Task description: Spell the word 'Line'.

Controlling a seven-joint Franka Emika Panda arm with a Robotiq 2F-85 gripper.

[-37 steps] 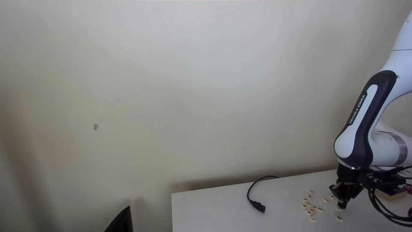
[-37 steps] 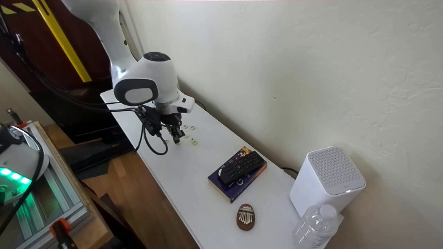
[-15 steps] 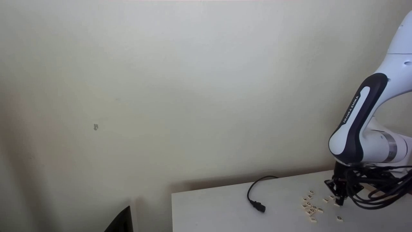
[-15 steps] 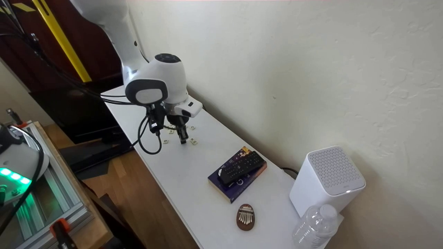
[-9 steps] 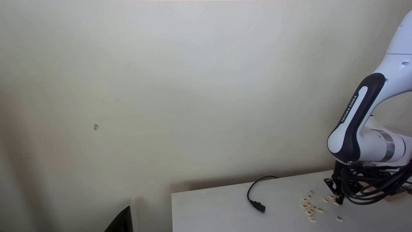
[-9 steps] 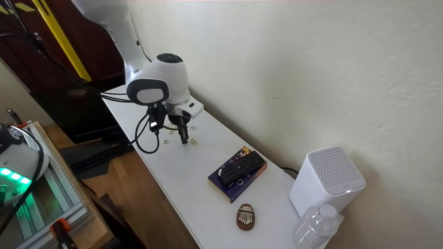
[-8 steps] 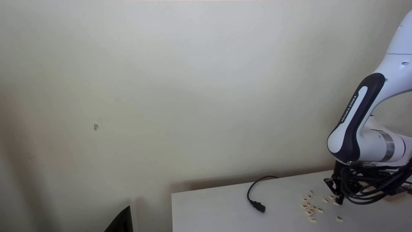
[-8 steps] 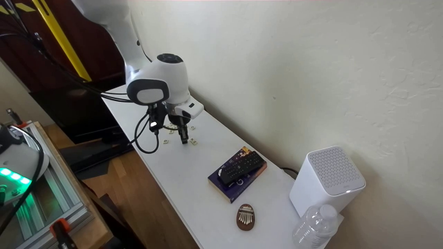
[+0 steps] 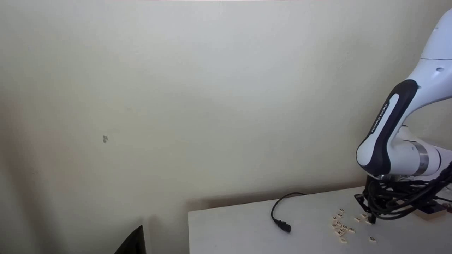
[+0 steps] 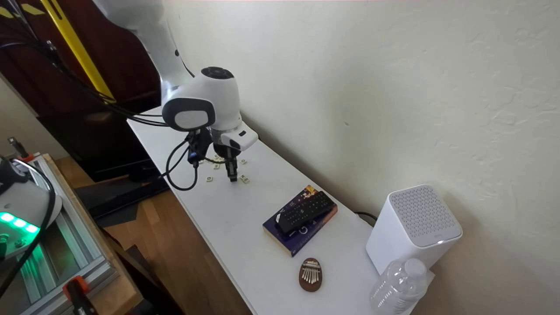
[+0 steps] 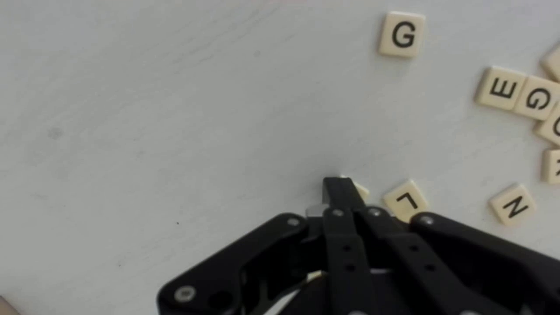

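Small cream letter tiles, the pieces for the word 'Line', lie scattered on a white table. In the wrist view my gripper [image 11: 343, 190] comes from below, its fingers together with no gap. A tile [image 11: 362, 191] shows only an edge past the fingertips; its letter is hidden. Right of it lie the L tile [image 11: 405, 200], partly covered by the gripper, and the N tile [image 11: 512, 204]. An E tile [image 11: 501, 89] touches a G tile [image 11: 538, 98]. In both exterior views the gripper [image 10: 232, 178] is low at the table, beside several tiles [image 10: 244, 179].
A lone G tile [image 11: 402, 35] lies farther up the wrist view. In the first exterior view, a black cable plug [image 9: 283, 225] rests left of the tiles. A book [image 10: 284, 238] with a remote [image 10: 306, 211], a thumb piano [image 10: 310, 275], a white box [image 10: 420, 214] and a bottle [image 10: 400, 288] stand farther along.
My shut gripper has moved a short way towards the wall-side tiles, and the tile at its fingertips has slid along with it. Over the last half second only a slight arm shift shows.
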